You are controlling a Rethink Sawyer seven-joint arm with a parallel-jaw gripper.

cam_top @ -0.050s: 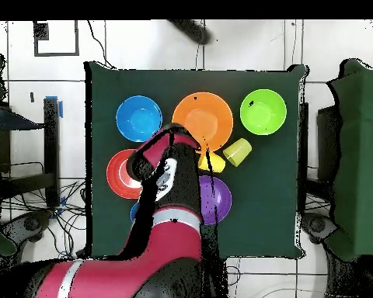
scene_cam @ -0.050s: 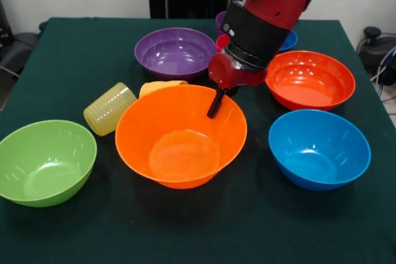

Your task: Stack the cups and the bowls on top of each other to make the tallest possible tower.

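1. Nearest the camera sit the lime green bowl (scene_cam @ -0.050s: 46, 162) and the largest orange-yellow bowl (scene_cam @ -0.050s: 181, 135), both upright with mouths up on the green table (scene_cam @ -0.050s: 68, 60); this big 1 would be the base, and nothing is nested in it yet.
2. Light blue bowl (scene_cam @ -0.050s: 319, 148), red-orange bowl (scene_cam @ -0.050s: 310, 79) and purple bowl (scene_cam @ -0.050s: 176, 52) ring it, all upright and apart.
3. My claw (scene_cam @ -0.050s: 215, 107) hangs over the big bowl's far rim; I cannot tell how it is set.
4. The ribbed pale yellow cup (scene_cam @ -0.050s: 109, 109) lies tipped on its side just beside that rim, long axis slanting, mouth away from the big bowl.
5. Risk: dropping lower, I could knock the rim, sliding the bowl into the cup and rolling it off.
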